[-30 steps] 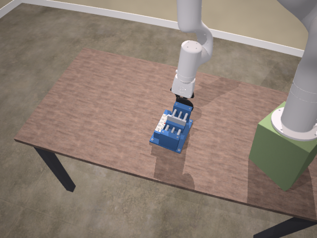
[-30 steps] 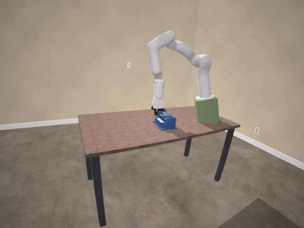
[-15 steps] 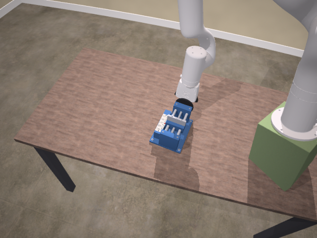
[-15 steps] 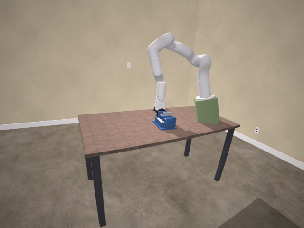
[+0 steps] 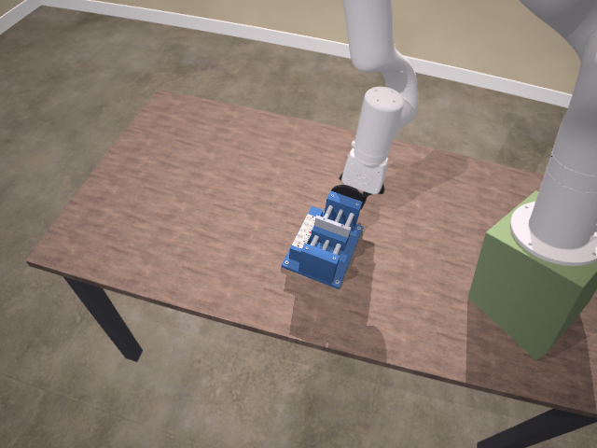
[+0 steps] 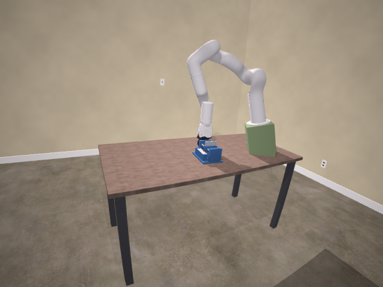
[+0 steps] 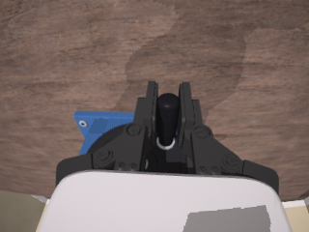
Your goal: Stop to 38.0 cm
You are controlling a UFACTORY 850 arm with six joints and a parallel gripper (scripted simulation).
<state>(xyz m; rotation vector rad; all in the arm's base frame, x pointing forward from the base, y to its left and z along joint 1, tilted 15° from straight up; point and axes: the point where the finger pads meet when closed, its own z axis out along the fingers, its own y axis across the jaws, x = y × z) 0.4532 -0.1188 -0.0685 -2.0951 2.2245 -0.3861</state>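
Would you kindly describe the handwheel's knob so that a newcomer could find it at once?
On the wooden table stands a blue fixture; a black handwheel sits at its end nearest the arm. The knob is the black rounded peg, pinched between the end effector's fingers.

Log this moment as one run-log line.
phase: cranking | tool: shut on handwheel knob | stop: mid-rails on blue fixture | release: pending
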